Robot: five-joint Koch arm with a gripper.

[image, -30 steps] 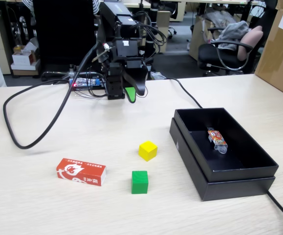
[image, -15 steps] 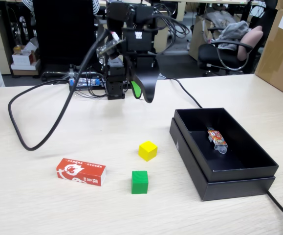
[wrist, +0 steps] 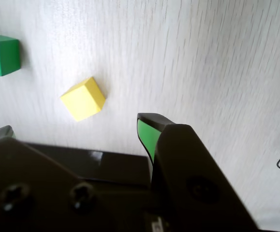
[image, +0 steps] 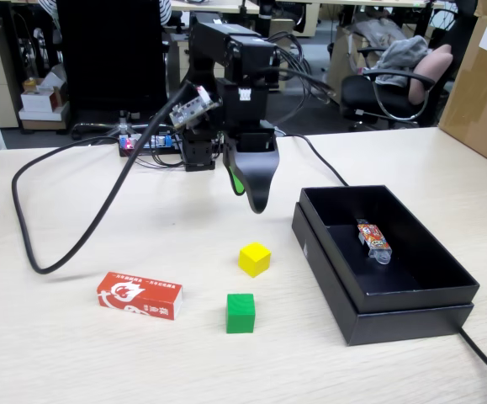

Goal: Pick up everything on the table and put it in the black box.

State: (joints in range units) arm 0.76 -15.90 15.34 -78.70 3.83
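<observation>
Currently, carton [image: 140,295]: one, long axis sideways, below-left of the gripper [image: 251,198].
Cubes: two, yellow cube [image: 254,258], green cube [image: 240,312].
Gripper: spread, empty.

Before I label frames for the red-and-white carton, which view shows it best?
The fixed view: the red-and-white carton lies whole on the table, left of the green cube. The wrist view does not show it at all.

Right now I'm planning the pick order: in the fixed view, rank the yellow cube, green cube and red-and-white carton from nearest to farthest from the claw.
Going by the fixed view, with the claw hanging above the table:
1. yellow cube, just below the claw in the picture.
2. green cube, further toward the front edge.
3. red-and-white carton, off to the left.
</observation>
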